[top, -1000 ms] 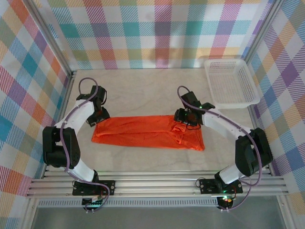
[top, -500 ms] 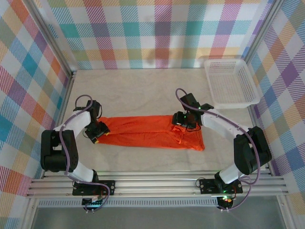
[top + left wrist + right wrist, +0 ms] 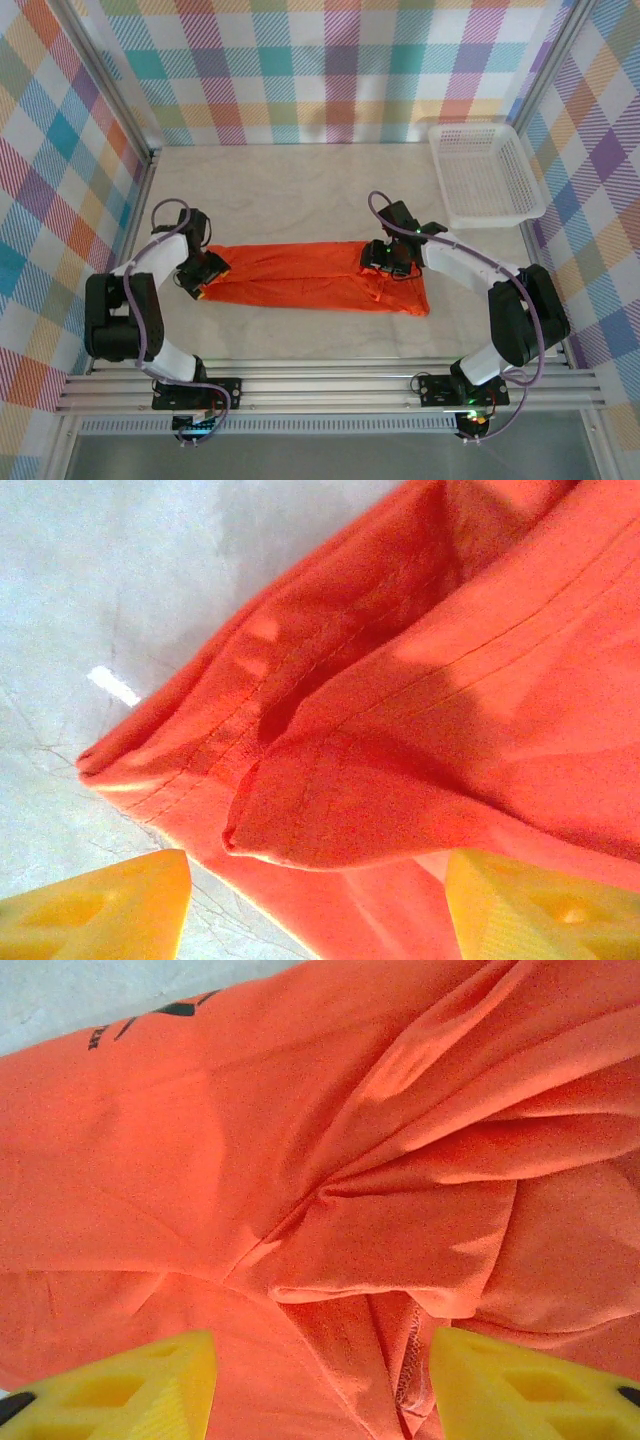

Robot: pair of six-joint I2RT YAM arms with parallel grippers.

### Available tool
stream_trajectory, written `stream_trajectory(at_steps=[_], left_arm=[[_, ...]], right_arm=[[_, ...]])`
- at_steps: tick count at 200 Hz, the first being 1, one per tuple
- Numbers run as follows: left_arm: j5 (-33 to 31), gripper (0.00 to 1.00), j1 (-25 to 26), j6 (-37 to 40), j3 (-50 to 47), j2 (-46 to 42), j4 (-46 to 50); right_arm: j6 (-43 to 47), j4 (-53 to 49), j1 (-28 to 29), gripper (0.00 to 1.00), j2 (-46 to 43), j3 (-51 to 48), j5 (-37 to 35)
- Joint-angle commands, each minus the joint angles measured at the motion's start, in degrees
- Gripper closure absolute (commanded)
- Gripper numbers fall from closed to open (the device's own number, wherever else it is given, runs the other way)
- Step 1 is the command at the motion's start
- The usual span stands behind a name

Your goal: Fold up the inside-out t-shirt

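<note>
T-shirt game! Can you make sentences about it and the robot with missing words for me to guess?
The t-shirt lies on the ____.
The white ____ sits in the far right corner.
The left gripper is at the shirt's ____ end.
Its fingers are coloured ____.
Missing words: table; basket; left; yellow.
</note>
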State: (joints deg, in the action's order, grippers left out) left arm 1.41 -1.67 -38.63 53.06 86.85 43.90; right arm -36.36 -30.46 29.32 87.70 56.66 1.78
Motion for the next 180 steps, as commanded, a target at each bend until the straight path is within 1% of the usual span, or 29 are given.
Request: stream_trajectory(at_steps=[1,41,78,91,101,109,114,119,131,141,145,180], left_arm=[[-0.86,0.32,-1.94,-2.35,-1.27,-3.39,-1.30],[2.51,0.37,-2.54,-3.16,-1.80,-1.07,-3.63],[2.00,0.37,-2.72,-3.56,-3.13,0.13,-4.04],[1.82,0.39,-2.90,-3.61,-3.53,0.91,-4.69],[1.24,0.45,-2.99,-3.69,-3.53,1.74,-5.18],[1.05,0.52,-3.12,-3.67,-3.52,2.52,-5.81],[0.88,0.59,-3.15,-3.65,-3.36,3.10,-6.05],[0.75,0.68,-3.24,-3.67,-3.09,3.64,-6.10],[0.59,0.87,-3.25,-3.66,-2.05,4.51,-5.72],[0.52,0.98,-3.25,-3.76,-0.96,4.24,-4.97],[0.45,1.00,-3.25,-3.76,-0.57,3.87,-4.55],[-2.06,1.00,-3.19,-2.60,5.76,-0.17,0.80]], right_arm=[[0.35,0.42,0.29,0.42,-0.21,-0.25,1.20],[0.57,-0.47,0.30,0.42,-0.42,0.98,0.95],[0.28,-0.49,0.25,0.42,-0.86,0.56,0.33],[0.12,-0.31,0.30,0.42,-0.87,0.31,0.46],[0.00,-0.22,0.30,0.42,-0.87,0.23,0.50],[-0.02,-0.15,0.31,0.42,-0.89,0.20,0.59],[-0.01,-0.30,0.25,0.42,-0.88,0.25,0.59],[-0.01,-0.30,0.30,0.42,-0.87,0.29,0.59],[0.14,-0.44,0.29,0.43,-0.95,0.29,0.44],[0.15,-0.56,0.31,0.43,-1.00,0.12,0.10],[0.23,-0.57,0.30,0.44,-0.92,-0.03,-0.06],[-0.90,0.55,0.30,0.45,0.16,-2.37,-0.79]])
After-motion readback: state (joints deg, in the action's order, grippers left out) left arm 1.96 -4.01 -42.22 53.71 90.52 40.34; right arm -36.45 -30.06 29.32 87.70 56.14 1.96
